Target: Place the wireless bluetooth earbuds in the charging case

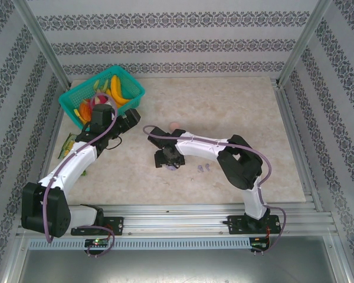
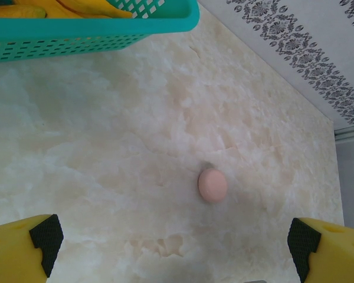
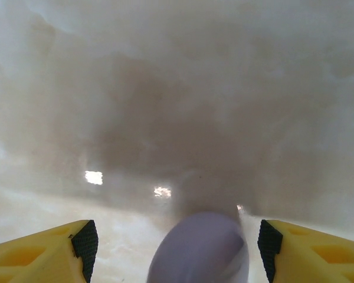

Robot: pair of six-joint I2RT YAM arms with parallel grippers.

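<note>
Right gripper [image 1: 169, 160] is seen in the top view hanging over a lilac charging case [image 1: 173, 168], which lies directly beneath its fingertips. Two lilac earbuds [image 1: 203, 169] are found near it but apart, back toward its own forearm. Their stems are too small for a long axis to be judged. The left gripper [image 1: 133, 118] is placed well apart from them, so the right arm is judged the nearer.

At the left wrist, the left gripper [image 2: 174, 250] is shown spread wide and empty. A pink egg-shaped object [image 2: 212, 185] lies ahead of it, slightly right of its centreline and untouched.

At the right wrist, the right gripper [image 3: 177, 247] is shown open. A blurred lilac rounded body [image 3: 200, 250], probably the lilac charging case, is set between the pads with a gap at each side.
</note>
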